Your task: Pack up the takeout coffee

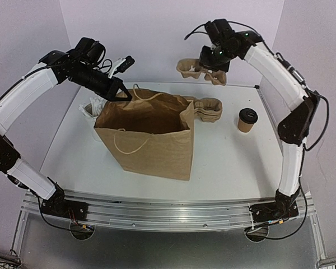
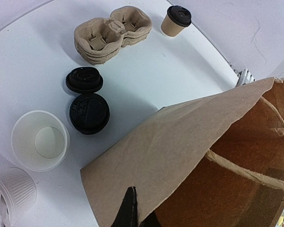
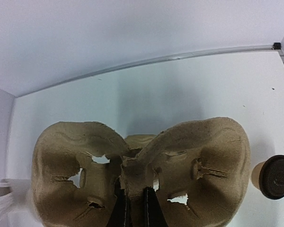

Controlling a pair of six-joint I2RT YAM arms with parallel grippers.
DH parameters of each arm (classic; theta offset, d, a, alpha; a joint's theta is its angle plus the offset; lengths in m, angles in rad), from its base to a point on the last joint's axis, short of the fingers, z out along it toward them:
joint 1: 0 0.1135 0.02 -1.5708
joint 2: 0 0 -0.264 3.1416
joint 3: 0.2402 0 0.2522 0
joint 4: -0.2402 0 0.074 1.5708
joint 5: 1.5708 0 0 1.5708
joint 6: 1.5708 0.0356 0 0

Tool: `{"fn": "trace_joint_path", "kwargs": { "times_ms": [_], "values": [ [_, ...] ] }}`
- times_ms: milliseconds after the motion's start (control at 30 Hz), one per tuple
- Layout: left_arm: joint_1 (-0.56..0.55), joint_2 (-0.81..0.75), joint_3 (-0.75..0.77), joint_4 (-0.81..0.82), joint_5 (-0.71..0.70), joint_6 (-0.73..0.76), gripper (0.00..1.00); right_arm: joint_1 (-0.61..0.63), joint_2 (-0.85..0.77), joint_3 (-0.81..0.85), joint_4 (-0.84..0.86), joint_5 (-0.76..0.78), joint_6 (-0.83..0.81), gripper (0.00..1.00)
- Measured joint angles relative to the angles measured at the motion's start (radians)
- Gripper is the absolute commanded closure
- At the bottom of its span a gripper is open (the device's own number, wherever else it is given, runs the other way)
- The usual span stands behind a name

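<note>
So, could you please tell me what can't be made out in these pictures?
- Bottom of the paper bag: top and left wrist views, hidden by its own walls.
- Two black lids: top view, behind the bag.
- Takeout coffee: right wrist view, cut off by the right edge.
- Ribbed white cup: left wrist view, cut off by the corner.

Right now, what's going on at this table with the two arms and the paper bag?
The left hand is pinched shut on the rim of the open brown paper bag. The right hand is shut on the centre ridge of a cardboard cup carrier, held up over the back of the table. The lidded takeout coffee stands on the table to the right of the bag, not yet packed.
</note>
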Motion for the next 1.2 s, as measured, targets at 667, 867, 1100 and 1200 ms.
{"fn": "trace_joint_path", "kwargs": {
  "times_ms": [667, 867, 1100, 1200],
  "values": [
    [0.0, 0.057, 0.06, -0.009, -0.033, -0.207, 1.0, 0.23, -0.382, -0.261, 0.394, -0.613, 0.293, 1.0],
    [0.0, 0.057, 0.06, -0.01, -0.007, -0.181, 1.0, 0.29, -0.369, -0.344, 0.403, -0.639, 0.292, 1.0],
    [-0.002, 0.057, 0.06, -0.01, 0.018, -0.153, 1.0, 0.3, -0.366, -0.416, 0.429, -0.637, 0.292, 1.0],
    [-0.002, 0.057, 0.059, -0.009, 0.028, -0.154, 1.0, 0.315, -0.383, -0.491, 0.421, -0.624, 0.294, 1.0]
  ]
}}
